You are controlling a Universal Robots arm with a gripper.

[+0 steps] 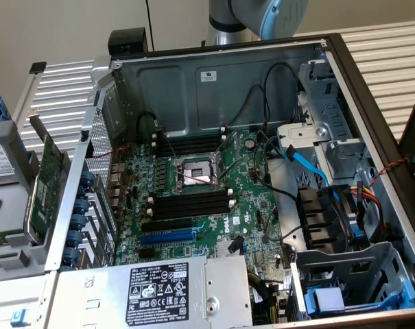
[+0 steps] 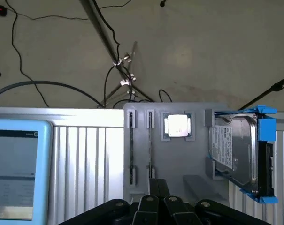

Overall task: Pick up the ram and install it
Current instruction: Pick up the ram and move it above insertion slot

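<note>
Seen edge-on in the wrist view, two thin dark ram sticks (image 2: pixel 150 147) stand in narrow slots of a grey holder tray (image 2: pixel 198 164). My gripper (image 2: pixel 157 183) hovers over the tray's near edge, its black fingers (image 2: pixel 151 190) pressed together with nothing between them, in line with the second stick. In the exterior view the open computer case (image 1: pixel 214 75) shows the motherboard with black memory slots (image 1: pixel 190 203) on both sides of the CPU socket (image 1: pixel 192 171). They hold no sticks. My arm (image 1: pixel 262 17) is behind the case's far wall.
On the tray also sit a CPU (image 2: pixel 178 125) and a hard drive in a blue caddy (image 2: pixel 240 154). A screen (image 2: pixel 15 173) lies beside the tray. In the exterior view a green expansion card (image 1: pixel 49 181) stands left of the case. Cables cross the board.
</note>
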